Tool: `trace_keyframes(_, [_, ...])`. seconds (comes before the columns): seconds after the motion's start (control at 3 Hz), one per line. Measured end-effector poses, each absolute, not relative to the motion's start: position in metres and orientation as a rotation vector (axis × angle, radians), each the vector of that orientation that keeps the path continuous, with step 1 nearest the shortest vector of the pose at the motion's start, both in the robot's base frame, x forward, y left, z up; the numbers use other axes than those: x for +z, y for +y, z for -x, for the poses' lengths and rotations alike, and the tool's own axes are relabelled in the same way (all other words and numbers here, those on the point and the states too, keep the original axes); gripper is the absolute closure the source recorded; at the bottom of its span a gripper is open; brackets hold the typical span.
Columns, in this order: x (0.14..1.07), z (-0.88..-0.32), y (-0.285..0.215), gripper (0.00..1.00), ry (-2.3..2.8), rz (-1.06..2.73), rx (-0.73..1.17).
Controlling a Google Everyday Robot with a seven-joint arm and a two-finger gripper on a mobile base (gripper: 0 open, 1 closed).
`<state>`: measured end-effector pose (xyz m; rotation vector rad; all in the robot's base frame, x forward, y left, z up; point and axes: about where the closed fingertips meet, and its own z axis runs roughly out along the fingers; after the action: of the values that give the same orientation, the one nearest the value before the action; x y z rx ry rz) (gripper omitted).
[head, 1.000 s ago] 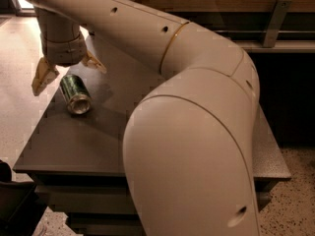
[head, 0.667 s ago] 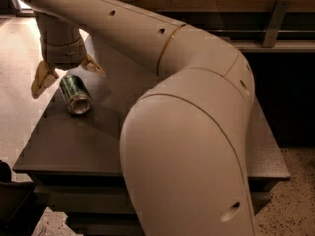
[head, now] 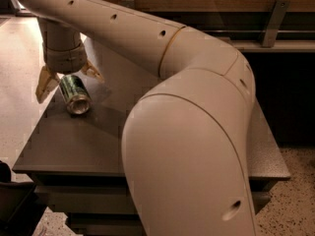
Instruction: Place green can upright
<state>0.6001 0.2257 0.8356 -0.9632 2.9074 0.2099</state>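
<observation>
The green can [head: 74,93] lies on its side near the left edge of the grey table [head: 78,141], its silver end facing me. My gripper [head: 69,82] hangs straight over it from the long cream arm, open. One finger [head: 45,84] is to the can's left and the other [head: 92,72] to its right, so the can lies between them. The can's far end shows just below the wrist.
My big cream arm [head: 192,146] fills the middle and right of the view and hides much of the tabletop. A dark wall with a metal rail [head: 275,43] runs behind the table. Pale floor [head: 19,73] lies to the left, speckled floor at the lower right.
The arm and gripper have shifted slightly; the fingers still straddle the lying can, which has not moved.
</observation>
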Motion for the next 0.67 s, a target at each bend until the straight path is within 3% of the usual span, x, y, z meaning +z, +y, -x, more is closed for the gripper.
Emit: trace_keyframes(0.67, [0.8292, -0.6015, 0.2325, 0.57, 2.903, 0.984, 0.197])
